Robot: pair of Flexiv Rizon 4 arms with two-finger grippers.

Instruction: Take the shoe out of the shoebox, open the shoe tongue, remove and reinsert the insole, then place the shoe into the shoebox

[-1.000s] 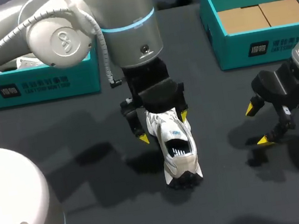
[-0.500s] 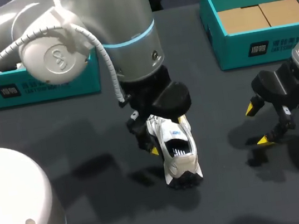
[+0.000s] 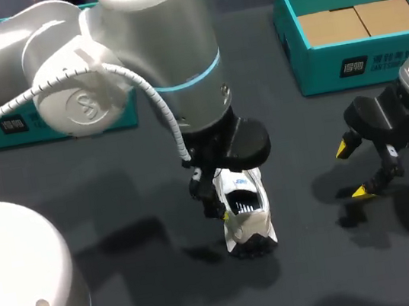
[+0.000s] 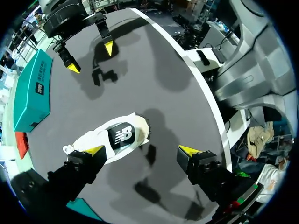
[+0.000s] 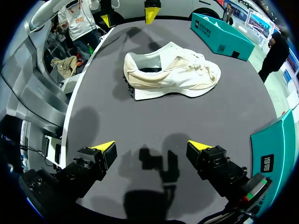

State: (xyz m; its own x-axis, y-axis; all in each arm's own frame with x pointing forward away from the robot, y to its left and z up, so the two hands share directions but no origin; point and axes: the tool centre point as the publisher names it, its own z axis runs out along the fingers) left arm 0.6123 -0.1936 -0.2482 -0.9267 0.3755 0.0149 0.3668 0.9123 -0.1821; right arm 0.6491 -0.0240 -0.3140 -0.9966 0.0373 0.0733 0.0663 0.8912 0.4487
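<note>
The white sneaker with laces [image 3: 244,212] is already out of its box. It stands on its sole on the dark grey table [image 3: 321,266], near the middle. That is a good spot, because both of our arms can reach it there.

Our left gripper [image 4: 142,150] hangs right above the sneaker and looks down into it. Its 2 fingers are spread wide apart and they grip nothing. The sneaker lies under it, close by 1 finger, and the other finger is far from it. We think the gripper is here to reach into the shoe and pull the tongue open, so the insole can come out.

Our right gripper [image 3: 351,170] is off to the side, well apart from the sneaker. Its fingers are spread too and it is empty. It stays out of the way there, but it faces the sneaker and could help hold it.

The teal cardboard shoebox with a brown bottom [image 3: 346,66] sits open at the far right edge. It is ready for the sneaker to go back in.
</note>
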